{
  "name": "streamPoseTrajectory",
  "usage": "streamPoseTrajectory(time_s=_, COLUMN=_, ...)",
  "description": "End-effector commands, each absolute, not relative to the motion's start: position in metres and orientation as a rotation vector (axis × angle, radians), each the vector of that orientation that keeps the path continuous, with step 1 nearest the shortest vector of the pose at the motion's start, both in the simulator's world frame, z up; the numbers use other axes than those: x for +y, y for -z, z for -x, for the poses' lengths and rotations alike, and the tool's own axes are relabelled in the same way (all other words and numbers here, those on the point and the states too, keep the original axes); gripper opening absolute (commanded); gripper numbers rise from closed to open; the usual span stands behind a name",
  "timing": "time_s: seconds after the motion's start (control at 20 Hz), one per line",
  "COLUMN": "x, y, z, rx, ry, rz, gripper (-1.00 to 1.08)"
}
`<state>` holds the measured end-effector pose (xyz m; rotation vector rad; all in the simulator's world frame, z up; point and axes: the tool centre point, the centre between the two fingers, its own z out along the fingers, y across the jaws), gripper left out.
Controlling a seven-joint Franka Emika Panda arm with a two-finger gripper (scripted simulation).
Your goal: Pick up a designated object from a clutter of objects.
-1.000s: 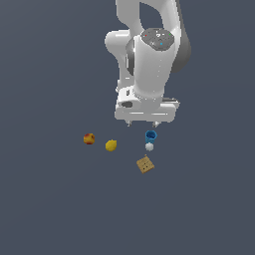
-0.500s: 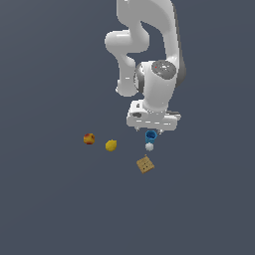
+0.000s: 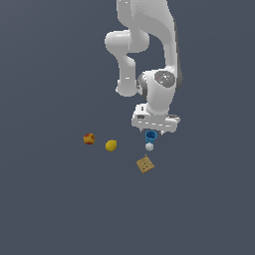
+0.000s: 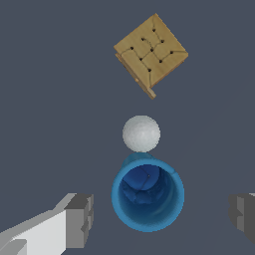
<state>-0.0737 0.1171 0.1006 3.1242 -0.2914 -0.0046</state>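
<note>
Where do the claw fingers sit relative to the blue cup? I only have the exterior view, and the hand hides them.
Observer: In the wrist view the fingers stand apart, one on each side of the blue cup, touching neither side.
Operator: Is the cup upright?
Observer: Yes, its mouth faces the wrist camera and the inside looks empty.
Operator: Does the white ball touch it?
Observer: The white ball sits right beside the cup's rim; contact cannot be told. The tan block lies clearly apart beyond it.
</note>
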Motion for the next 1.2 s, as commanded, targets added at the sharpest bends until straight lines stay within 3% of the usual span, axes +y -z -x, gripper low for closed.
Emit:
streamPoseTrajectory(time_s=0.0, x=0.120, y=-0.095, z=0.078, rx=-0.305, ry=0.001, rz=-3.125, gripper=1.00)
streamPoseTrajectory(time_s=0.5, x=0.122, y=-0.087, z=0.082, rx=-0.311, ry=0.002, rz=-3.126, gripper=1.00)
streamPoseTrajectory(time_s=1.15, x=0.122, y=-0.042, z=0.083, rx=-0.313, ry=0.001, rz=-3.126, gripper=1.00)
